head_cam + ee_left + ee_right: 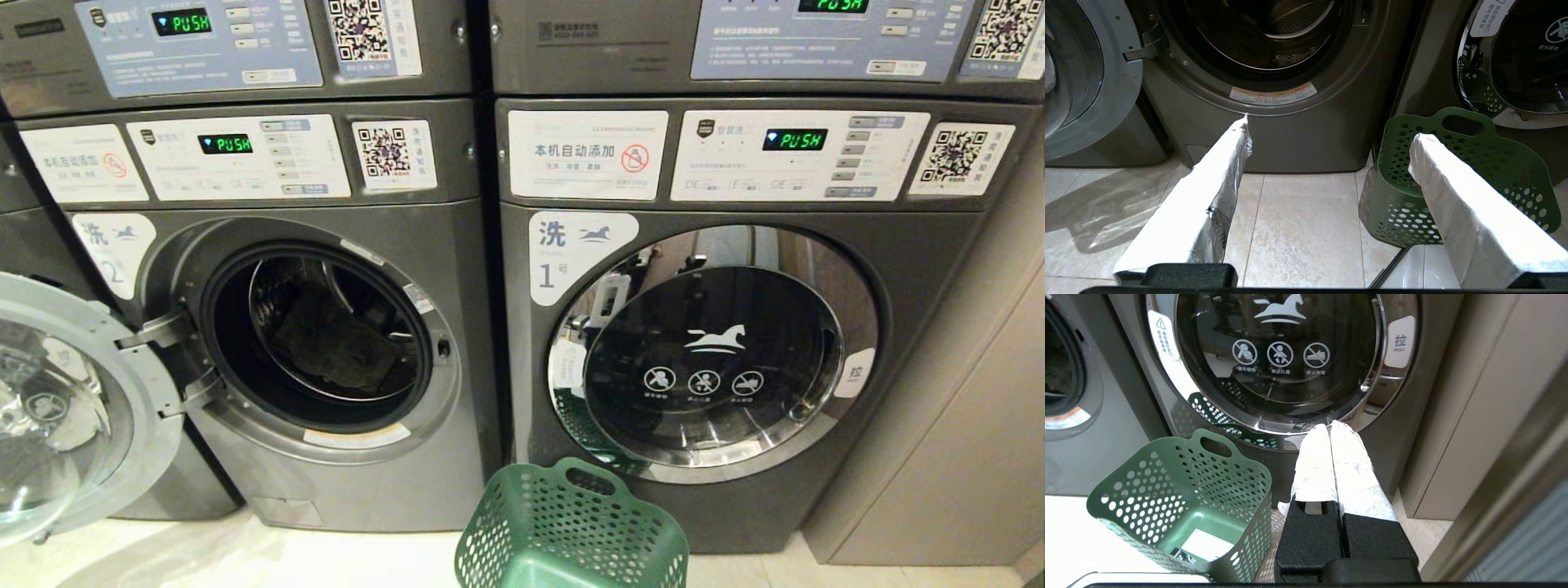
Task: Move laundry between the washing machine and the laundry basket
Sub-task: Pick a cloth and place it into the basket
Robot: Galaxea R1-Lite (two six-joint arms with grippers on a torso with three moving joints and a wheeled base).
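Observation:
Dark laundry [335, 343] lies inside the drum of the left washing machine [318, 343], whose door [65, 408] hangs open to the left. A green perforated laundry basket [571, 531] stands on the floor between the two machines; its inside shows no clothes [1200, 539]. Neither arm shows in the head view. My left gripper [1331, 134] hangs low before the open machine [1274, 98], its white-wrapped fingers spread wide and empty, with the basket [1453, 171] to one side. My right gripper [1329, 428] is shut with nothing held, pointing at the closed machine beside the basket.
The right washing machine [710, 359] has its glass door closed. A beige cabinet wall [963, 425] stands at the far right. Pale tiled floor [1298, 228] lies in front of the machines. More machines are stacked above.

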